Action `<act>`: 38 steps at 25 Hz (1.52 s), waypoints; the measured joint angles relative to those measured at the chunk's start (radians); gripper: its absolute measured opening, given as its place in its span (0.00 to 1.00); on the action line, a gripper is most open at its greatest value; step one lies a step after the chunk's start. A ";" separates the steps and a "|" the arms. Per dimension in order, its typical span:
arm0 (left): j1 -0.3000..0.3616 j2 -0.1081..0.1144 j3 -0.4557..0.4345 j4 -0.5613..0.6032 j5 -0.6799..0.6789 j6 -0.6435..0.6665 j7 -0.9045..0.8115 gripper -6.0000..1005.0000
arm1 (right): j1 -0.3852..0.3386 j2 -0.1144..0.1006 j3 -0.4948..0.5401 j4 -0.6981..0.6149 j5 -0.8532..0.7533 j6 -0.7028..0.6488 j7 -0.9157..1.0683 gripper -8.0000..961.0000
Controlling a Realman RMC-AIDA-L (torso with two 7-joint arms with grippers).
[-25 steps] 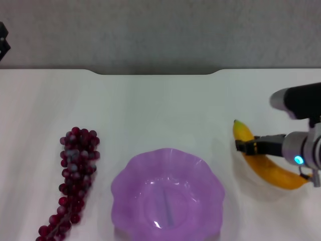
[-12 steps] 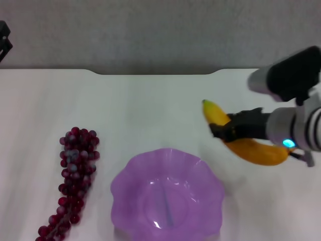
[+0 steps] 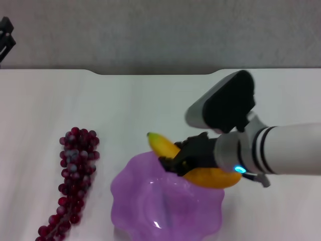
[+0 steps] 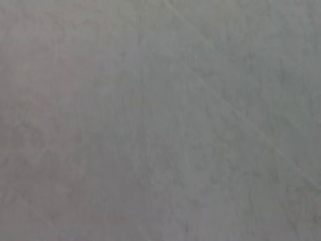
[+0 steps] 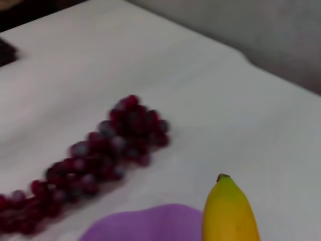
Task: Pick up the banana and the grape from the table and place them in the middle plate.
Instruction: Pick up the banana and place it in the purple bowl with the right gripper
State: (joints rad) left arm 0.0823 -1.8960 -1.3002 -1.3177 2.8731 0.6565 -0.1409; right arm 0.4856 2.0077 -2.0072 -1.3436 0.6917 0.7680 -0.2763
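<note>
1. The right gripper (image 3: 173,161) is clenched on the banana (image 3: 165,146) about mid-length, carrying it clear of the surface (image 3: 150,105), over the far right part of the middle plate (image 3: 145,206).
2. Handling, banana: judged light and stiff, with a smooth skin that could slip. The curve gives the jaws a natural seat at the belly, where the hold sits now. The hold looks sound; the long ends overhang either side, so it may swing if tilted.
3. Looks, banana: yellow going orange toward the end hidden behind the wrist, with a small green-dark tip (image 5: 223,178) pointing toward the grape side (the right wrist view shows that tip sharply, with the purple rim just below it).
4. The grape (image 3: 75,175) lies flat on the surface, left of the plate and apart from it. It is a long bunch of dark red-purple berries, some frosted grey, broad at the far end and thinning toward the near edge.
5. Handling, grape: judged floppy and lumpy. Single berries may roll or give under the jaws. Best taken across the broad far end, where the cluster is thickest; the thin tail would dangle.
6. Plate: translucent purple, wavy scalloped rim, nothing in it yet.
7. The left gripper (image 3: 5,37) is parked at the far left edge, off the surface; whether it is released or clenched I cannot tell.
</note>
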 joint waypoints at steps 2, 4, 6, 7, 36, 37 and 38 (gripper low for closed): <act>-0.001 0.000 0.001 0.000 0.000 0.000 0.000 0.87 | 0.021 0.000 -0.033 0.025 0.018 -0.011 -0.001 0.58; -0.001 0.000 0.001 0.000 0.000 0.001 0.000 0.87 | 0.041 0.000 -0.061 0.062 0.040 -0.029 0.000 0.58; -0.001 0.000 0.001 0.000 0.000 0.003 0.000 0.87 | 0.067 0.000 -0.088 0.108 0.070 -0.050 0.000 0.58; -0.001 0.000 0.001 0.000 0.000 0.003 0.000 0.87 | 0.080 0.000 -0.099 0.131 0.084 -0.060 -0.001 0.59; -0.009 0.001 0.016 -0.008 0.000 0.000 0.000 0.87 | 0.175 0.001 -0.191 0.276 0.161 -0.182 -0.008 0.63; -0.009 0.002 0.018 -0.008 0.000 0.000 0.000 0.87 | 0.172 0.000 -0.187 0.266 0.159 -0.184 -0.008 0.63; -0.009 0.002 0.021 -0.008 0.000 0.000 0.000 0.87 | 0.166 -0.003 -0.185 0.249 0.156 -0.191 -0.010 0.63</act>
State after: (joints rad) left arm 0.0736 -1.8935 -1.2789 -1.3259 2.8731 0.6566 -0.1412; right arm 0.6517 2.0052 -2.1918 -1.0948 0.8479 0.5775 -0.2862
